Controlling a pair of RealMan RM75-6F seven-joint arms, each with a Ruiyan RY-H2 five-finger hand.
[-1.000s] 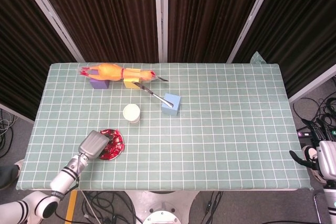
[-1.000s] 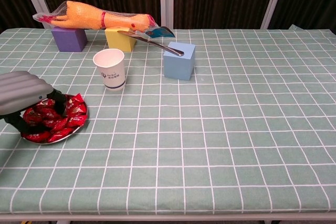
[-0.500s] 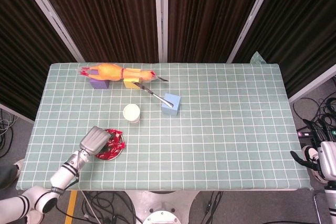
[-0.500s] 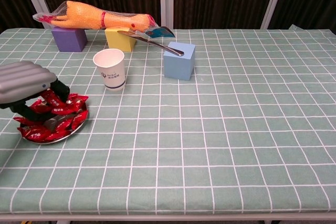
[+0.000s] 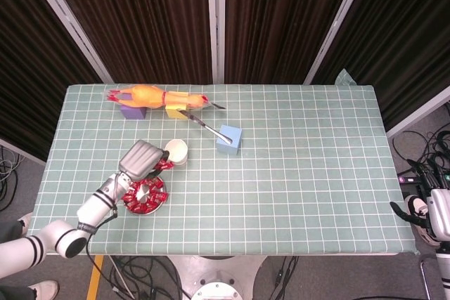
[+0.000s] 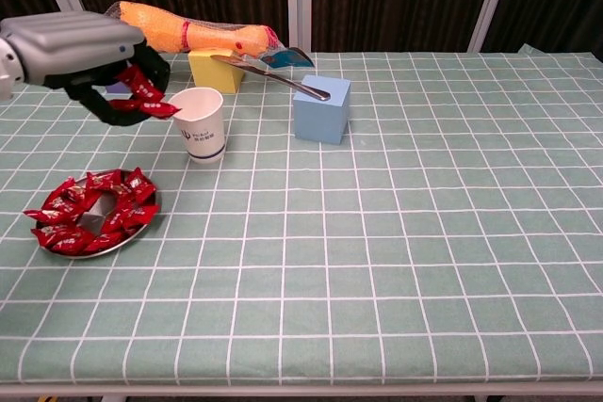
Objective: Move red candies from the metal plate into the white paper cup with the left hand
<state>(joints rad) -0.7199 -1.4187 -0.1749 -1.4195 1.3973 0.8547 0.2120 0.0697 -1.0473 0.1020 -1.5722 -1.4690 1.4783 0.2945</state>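
1. The table (image 6: 424, 233), in its green checked cloth, carries everything; I place the rest by the white paper cup (image 6: 198, 123), which stands upright on it.
2. A rubber chicken (image 6: 179, 33) lies far behind the cup, across a purple block (image 5: 132, 112) and a yellow block (image 6: 215, 70).
3. My left hand (image 6: 89, 58) hangs in the air just left of the cup's rim, its fingers (image 6: 122, 115) curled around a few red candies (image 6: 143, 93). One wrapper end reaches almost to the rim.
4. My right hand (image 5: 430, 212) sits off the table's right edge, far from the cup. I cannot tell how its fingers lie.
5. The metal plate (image 6: 92, 251) rests in front of the cup and to its left, still heaped with red candies.
6. A blue block (image 6: 321, 108) stands right of the cup.
7. A knife (image 6: 273, 77) bridges the yellow block and the blue block, behind and right of the cup.
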